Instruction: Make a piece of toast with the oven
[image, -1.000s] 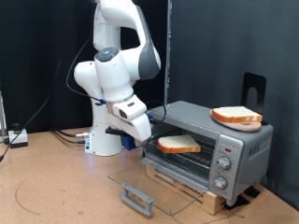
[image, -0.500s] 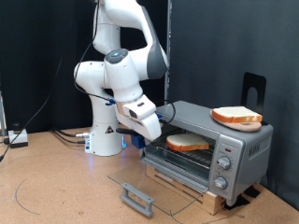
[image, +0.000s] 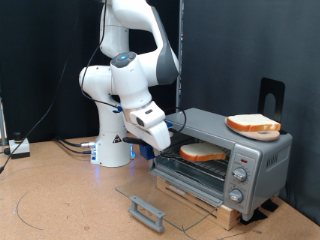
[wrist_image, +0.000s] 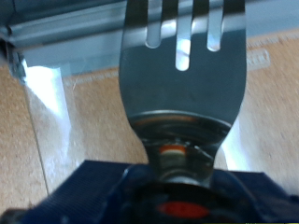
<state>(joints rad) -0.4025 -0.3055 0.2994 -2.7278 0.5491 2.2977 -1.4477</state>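
1. One boxy silver toaster oven (image: 232, 158) sits with its glass door (image: 160, 194) folded down flat.
2. A thick slice of white bread lies inside it on the wire rack.
3. A similar bread slice (image: 252, 124) rests on top.
4. The white arm's gripper (image: 160, 135), at the oven's mouth, pinches a metal fork-like spatula (wrist_image: 180, 65).

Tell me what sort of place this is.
Probably a robotics lab set up as a mock kitchen. A white robot arm is bolted to a wooden table against black curtains, with loose cables beside it and a silver toaster oven as the only appliance.
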